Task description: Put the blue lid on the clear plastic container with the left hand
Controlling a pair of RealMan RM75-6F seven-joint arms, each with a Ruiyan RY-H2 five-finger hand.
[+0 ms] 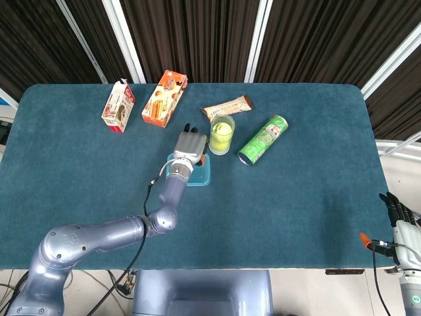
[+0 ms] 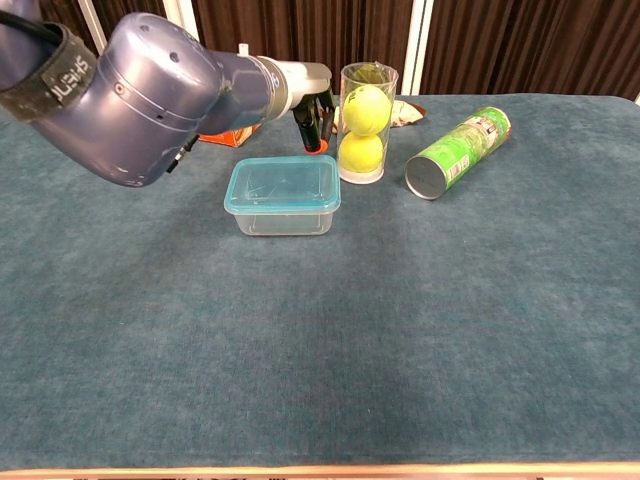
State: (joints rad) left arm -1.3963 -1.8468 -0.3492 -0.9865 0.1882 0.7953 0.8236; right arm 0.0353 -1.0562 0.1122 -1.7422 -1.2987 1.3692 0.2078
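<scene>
- Blue lid (image 2: 283,184) sits on the clear container (image 2: 284,213), flush all round in chest view; container stands on the worktop (image 2: 400,330), centre-left, just left of the ball tube.
- Left robot hand (image 2: 314,112) is above and behind the container's far edge, between it and the orange box; not touching the lid as far as chest view shows. Head view puts the hand (image 1: 189,146) over the container's far half, covering most of the lid (image 1: 202,176).
- Fingers (image 2: 322,122) dark, pointing down, orange tip visible near the lid's rear rim. They hold nothing; whether they are spread or curled I cannot tell.
- Left arm (image 2: 160,95) fills the upper left of chest view, coming in from the left.
- Right robot hand (image 1: 402,217) is parked off the worktop's right edge, low in head view, fingers extended and apart, nothing in it. Not seen in chest view.
- Tube (image 2: 367,122) clear, upright, two yellow-green tennis balls stacked inside; just right of the container.
- Green can (image 2: 458,151) lying on its side, right of the tube, metal end toward the camera.
- Wrapped snack bar (image 1: 227,107) behind the tube.
- Orange box (image 1: 164,99) and a red-white carton (image 1: 118,105) at the far left, well apart from the container.
</scene>
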